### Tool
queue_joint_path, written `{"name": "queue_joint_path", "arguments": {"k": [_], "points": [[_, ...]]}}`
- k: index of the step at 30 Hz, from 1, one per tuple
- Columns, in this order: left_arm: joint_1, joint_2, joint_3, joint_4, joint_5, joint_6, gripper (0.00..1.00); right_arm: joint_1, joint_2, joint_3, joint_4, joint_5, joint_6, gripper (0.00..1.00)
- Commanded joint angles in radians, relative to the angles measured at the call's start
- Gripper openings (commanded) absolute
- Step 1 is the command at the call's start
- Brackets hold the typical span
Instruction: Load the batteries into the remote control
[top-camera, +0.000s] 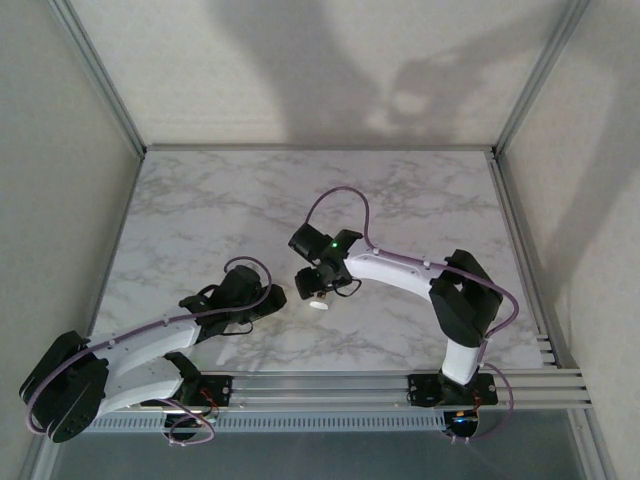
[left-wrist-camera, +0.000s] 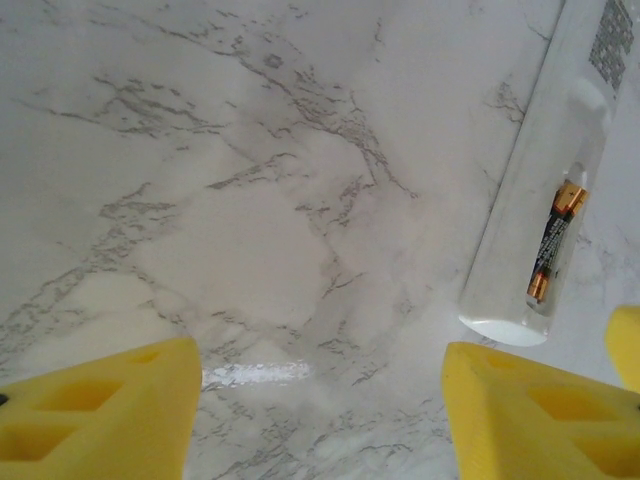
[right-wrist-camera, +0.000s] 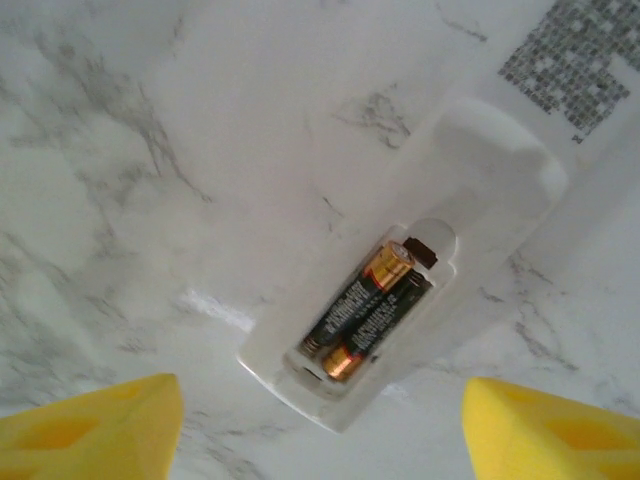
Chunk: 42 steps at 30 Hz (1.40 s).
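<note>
Nothing legible anywhere. On the plain white back of the remote control (right-wrist-camera: 470, 180), a block of fine grey print (right-wrist-camera: 575, 60), too small and blurred to read. Along the dark sleeves of the batteries (right-wrist-camera: 365, 310) in the open compartment, faint pale lettering, likewise unreadable.

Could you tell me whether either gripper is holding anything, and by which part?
Nothing is held: the left gripper and right gripper are both open, and the remote lies free on the table, batteries inside.
</note>
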Motion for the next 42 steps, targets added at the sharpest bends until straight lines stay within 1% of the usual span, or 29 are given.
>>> {"name": "queue_joint_path", "arguments": {"k": [1, 3, 4, 7, 10, 15, 21, 27, 31, 33, 34, 36, 38, 39, 41, 42], "points": [[-0.009, -0.017, -0.003, -0.023, -0.034, -0.045, 0.66, 0.008, -0.053, -0.056, -0.022, -0.019, -0.166, 0.77], [-0.010, -0.023, 0.001, -0.032, -0.045, -0.056, 0.66, 0.011, -0.057, -0.087, -0.018, -0.040, -0.174, 0.77], [-0.009, -0.025, 0.003, -0.035, -0.050, -0.058, 0.66, 0.015, -0.056, -0.101, -0.012, -0.045, -0.177, 0.74], [-0.009, -0.028, 0.025, -0.063, -0.077, -0.060, 0.67, 0.024, -0.042, -0.134, 0.004, -0.025, -0.178, 0.66], [-0.007, -0.029, 0.046, -0.085, -0.099, -0.055, 0.68, 0.028, -0.017, -0.138, 0.024, -0.007, -0.171, 0.64], [-0.008, -0.029, 0.055, -0.089, -0.101, -0.062, 0.69, 0.028, 0.046, -0.084, 0.032, 0.038, -0.142, 0.55], [-0.007, -0.044, 0.051, -0.096, -0.107, -0.070, 0.69, 0.026, 0.121, -0.007, 0.021, 0.102, -0.117, 0.50], [-0.009, -0.052, 0.041, -0.079, -0.094, -0.076, 0.69, 0.020, 0.160, 0.061, 0.012, 0.127, -0.115, 0.51], [-0.013, -0.038, 0.038, -0.051, -0.074, -0.080, 0.68, 0.017, 0.161, 0.089, -0.009, 0.122, -0.132, 0.52], [-0.020, -0.035, 0.042, -0.050, -0.075, -0.083, 0.68, 0.017, 0.141, 0.086, -0.024, 0.119, -0.137, 0.56], [-0.024, -0.035, 0.041, -0.047, -0.074, -0.082, 0.66, 0.016, 0.125, 0.084, -0.032, 0.120, -0.141, 0.59], [-0.034, -0.032, 0.036, -0.034, -0.069, -0.087, 0.64, 0.017, 0.092, 0.074, -0.043, 0.126, -0.150, 0.63], [-0.043, -0.021, 0.025, -0.013, -0.061, -0.096, 0.58, 0.016, 0.053, 0.056, -0.033, 0.127, -0.173, 0.67], [-0.050, -0.014, 0.020, 0.000, -0.057, -0.102, 0.53, 0.014, 0.038, 0.046, -0.022, 0.121, -0.192, 0.68], [-0.068, 0.011, 0.011, 0.035, -0.054, -0.126, 0.41, 0.006, 0.019, 0.032, 0.005, 0.110, -0.231, 0.70], [-0.076, 0.022, 0.009, 0.048, -0.055, -0.138, 0.38, 0.002, 0.020, 0.032, 0.012, 0.097, -0.254, 0.71]]}}
